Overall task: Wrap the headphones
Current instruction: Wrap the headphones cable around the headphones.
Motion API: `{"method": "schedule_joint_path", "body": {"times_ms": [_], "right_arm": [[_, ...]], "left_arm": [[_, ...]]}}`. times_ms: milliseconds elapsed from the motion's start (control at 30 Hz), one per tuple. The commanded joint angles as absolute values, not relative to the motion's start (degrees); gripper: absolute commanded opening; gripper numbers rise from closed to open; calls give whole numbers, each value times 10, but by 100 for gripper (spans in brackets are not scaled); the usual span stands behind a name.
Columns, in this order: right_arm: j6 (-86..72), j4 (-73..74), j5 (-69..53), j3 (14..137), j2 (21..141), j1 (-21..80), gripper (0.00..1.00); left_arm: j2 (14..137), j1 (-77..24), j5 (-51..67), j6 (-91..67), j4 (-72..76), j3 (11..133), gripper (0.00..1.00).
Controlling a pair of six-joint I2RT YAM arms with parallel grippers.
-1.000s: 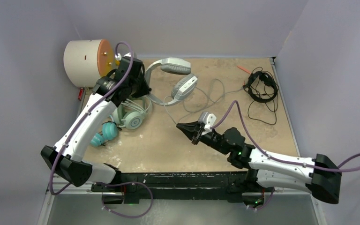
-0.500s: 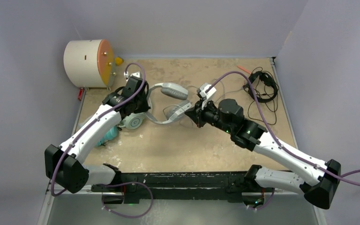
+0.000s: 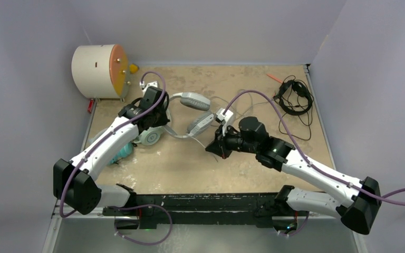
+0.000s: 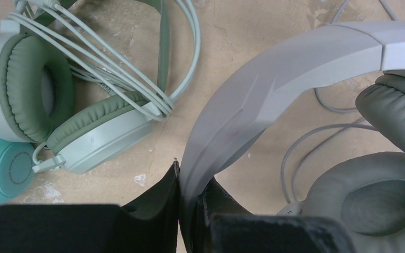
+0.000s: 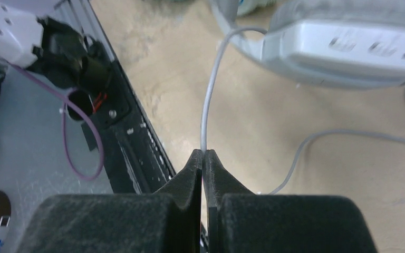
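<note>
L pincer clenched on the band of the white-grey headset, band edge-on btwn the 2 fingers, its 2 grey ear pads just right of the tips in wrist view. Mint-green headset lies near L pincer on the other side, own cable bunched across its cups. Teal headset sits right next to the mint cup, further out from the pincer. R pincer clamped tight on the grey cable of the same white-grey headset, cable running straight out of the tips toward the white earcup ahead of it. Top view: both pincers over the table, L at the band, R on the base-ward side of the earcups, headset btwn the 2. Black headset w/ black cable is well apart from R pincer, near the far right corner. Cream drum is beyond L pincer at the far left corner, not touching.
</note>
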State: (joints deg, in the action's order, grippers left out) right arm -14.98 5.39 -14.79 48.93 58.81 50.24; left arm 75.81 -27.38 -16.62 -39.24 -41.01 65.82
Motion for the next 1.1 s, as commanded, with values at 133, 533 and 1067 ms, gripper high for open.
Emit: {"method": "schedule_joint_path", "body": {"times_ms": [133,533,1067], "right_arm": [[-173,-49,-230,420,650,503,5],[-88,-202,-175,302,604,503,76],[96,-471,-91,236,667,610,94]], "left_arm": [[726,-270,-98,-416,-339,678,0],[691,-271,-50,-430,-357,696,0],[690,-270,-26,-450,-376,733,0]]}}
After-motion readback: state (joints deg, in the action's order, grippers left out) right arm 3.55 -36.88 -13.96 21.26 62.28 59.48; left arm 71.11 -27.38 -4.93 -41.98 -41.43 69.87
